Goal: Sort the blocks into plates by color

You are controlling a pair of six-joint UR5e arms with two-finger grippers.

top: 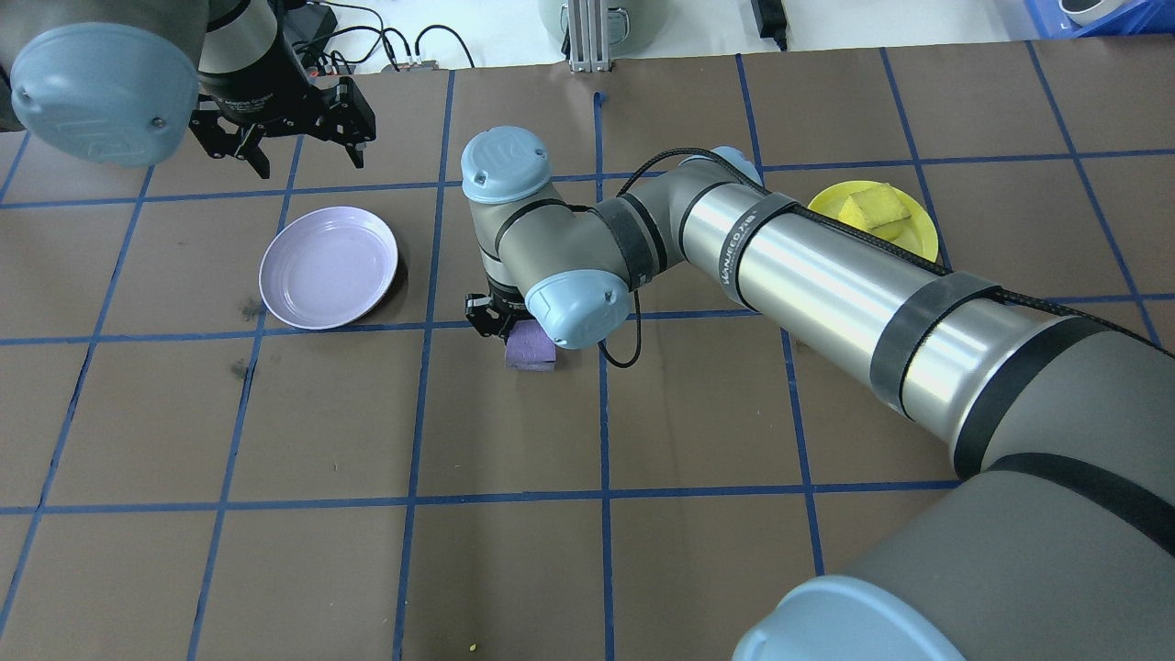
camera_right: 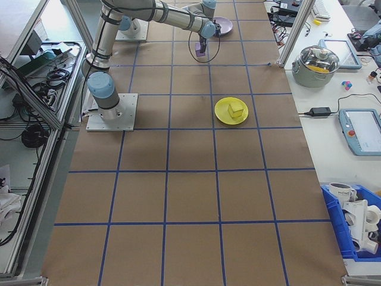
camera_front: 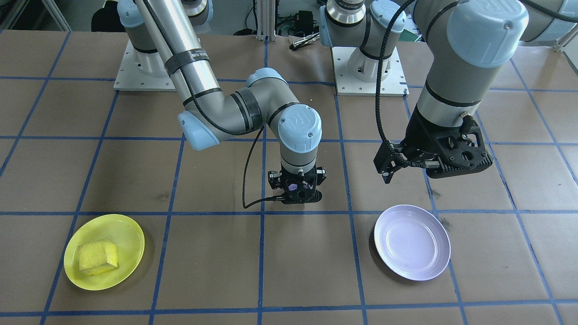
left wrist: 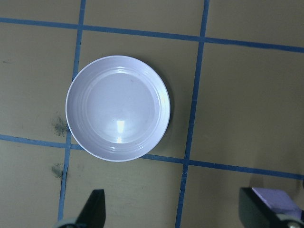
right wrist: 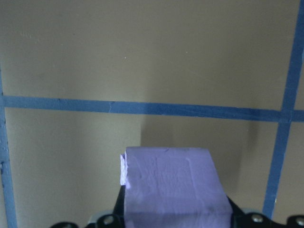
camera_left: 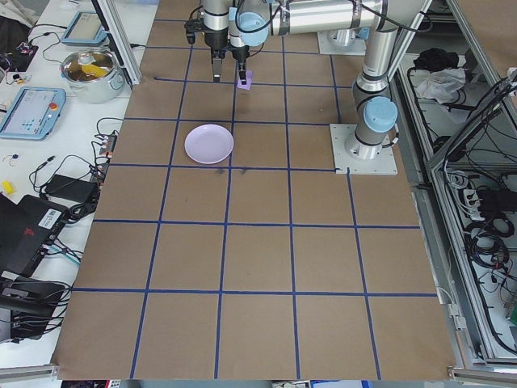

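R gripper is clamped on the purple block, down low mid-table between the 2 plates, approx on a blue tape line. L gripper hangs above the table w/ fingers spread, nothing in it, just past the lavender plate. Yellow block sits in the yellow plate.
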